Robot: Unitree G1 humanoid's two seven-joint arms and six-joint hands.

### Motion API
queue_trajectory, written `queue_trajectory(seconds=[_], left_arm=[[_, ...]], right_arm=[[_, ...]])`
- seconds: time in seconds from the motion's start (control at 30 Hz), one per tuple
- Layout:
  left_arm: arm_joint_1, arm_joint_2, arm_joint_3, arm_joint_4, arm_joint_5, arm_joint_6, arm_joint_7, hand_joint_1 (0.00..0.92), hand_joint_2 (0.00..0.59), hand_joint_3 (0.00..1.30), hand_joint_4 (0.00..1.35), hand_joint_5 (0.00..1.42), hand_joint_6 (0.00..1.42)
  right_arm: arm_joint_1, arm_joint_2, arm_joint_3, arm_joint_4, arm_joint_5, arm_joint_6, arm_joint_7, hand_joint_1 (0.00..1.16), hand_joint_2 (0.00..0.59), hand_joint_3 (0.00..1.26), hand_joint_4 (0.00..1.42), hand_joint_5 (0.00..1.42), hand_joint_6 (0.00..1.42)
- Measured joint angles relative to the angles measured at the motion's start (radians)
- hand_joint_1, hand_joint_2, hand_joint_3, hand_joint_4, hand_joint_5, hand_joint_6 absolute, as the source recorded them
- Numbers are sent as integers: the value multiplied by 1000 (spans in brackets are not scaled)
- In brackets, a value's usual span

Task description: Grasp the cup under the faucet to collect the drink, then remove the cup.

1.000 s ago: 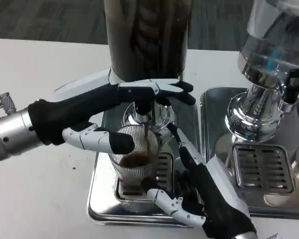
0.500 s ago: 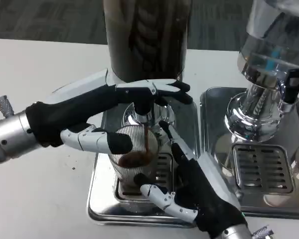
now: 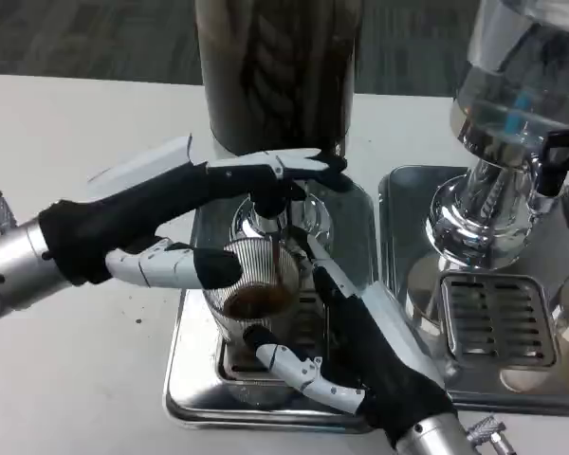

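A ribbed glass cup (image 3: pixel 249 296) with dark drink in its bottom stands on the drip tray (image 3: pixel 188 379) under the faucet (image 3: pixel 268 210) of the dark dispenser (image 3: pixel 277 71). My left hand (image 3: pixel 185 213) reaches in from the left. Its long fingers (image 3: pixel 284 169) lie over the faucet's handle, and its thumb (image 3: pixel 185 268) hovers above the cup's left rim. My right hand (image 3: pixel 365 346) comes from the lower right and wraps the cup, with fingers (image 3: pixel 324 270) along its right side and the thumb (image 3: pixel 289 360) at its front base.
A second dispenser (image 3: pixel 512 104) with clear liquid and a black tap (image 3: pixel 550 161) stands on its own steel tray (image 3: pixel 498 318) to the right, close to my right forearm. White table (image 3: pixel 66 123) lies open to the left.
My right hand has moved left, closer around the cup. My left arm has drawn slightly left, its fingers still over the faucet handle. The drink level has risen a little.
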Motion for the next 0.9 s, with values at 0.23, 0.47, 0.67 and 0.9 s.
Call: queue_trajectory(seconds=[0.23, 0.47, 0.67, 0.9], left_arm=[[38, -10, 84, 33, -4, -9, 65, 0, 104, 270, 137, 129, 269], [71, -13, 161, 53, -9, -20, 134, 0, 103, 292, 158, 143, 270], [113, -10, 229, 72, -14, -23, 179, 0, 110, 320, 174, 158, 288], [175, -9, 266, 85, -15, -22, 190, 0, 113, 350, 196, 170, 291]], right_arm=[[-15, 0, 2, 29, 9, 0, 8, 440, 241, 0, 0, 0, 0], [-41, -1, 0, 46, 26, -17, 12, 435, 242, 0, 0, 0, 0], [-51, -1, 0, 69, 34, -23, 18, 433, 242, 0, 0, 0, 0], [-81, -1, -1, 94, 40, -24, 26, 432, 237, 0, 0, 0, 0]])
